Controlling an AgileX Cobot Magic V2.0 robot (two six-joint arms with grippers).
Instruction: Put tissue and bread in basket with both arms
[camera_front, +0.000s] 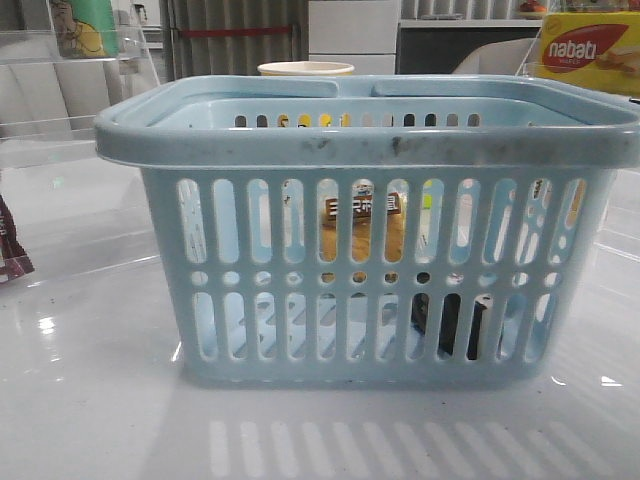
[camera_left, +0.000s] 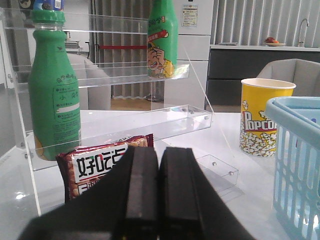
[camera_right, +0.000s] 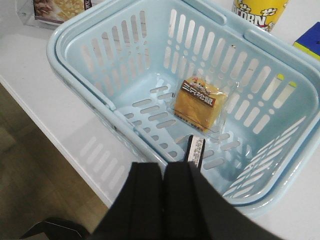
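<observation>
The light blue basket (camera_front: 370, 150) fills the front view; it also shows in the right wrist view (camera_right: 85, 65) and in the left wrist view (camera_left: 295, 160). The bread (camera_right: 199, 104), golden-brown in a clear wrapper with a dark label, lies on the basket floor and shows through the slots (camera_front: 364, 222). The dark tissue pack (camera_right: 196, 148) stands inside the basket by its near wall, and shows through the slots (camera_front: 447, 325). My right gripper (camera_right: 163, 170) is shut and empty above the basket's near rim. My left gripper (camera_left: 159, 155) is shut and empty, left of the basket. Neither gripper shows in the front view.
A maroon snack packet (camera_left: 100, 162) lies just beyond my left gripper, before a clear acrylic shelf (camera_left: 125, 75) with green bottles (camera_left: 52, 95). A yellow popcorn cup (camera_left: 262, 117) stands behind the basket. A yellow nabati box (camera_front: 588, 50) is at the back right. The table edge (camera_right: 60, 125) runs near the basket.
</observation>
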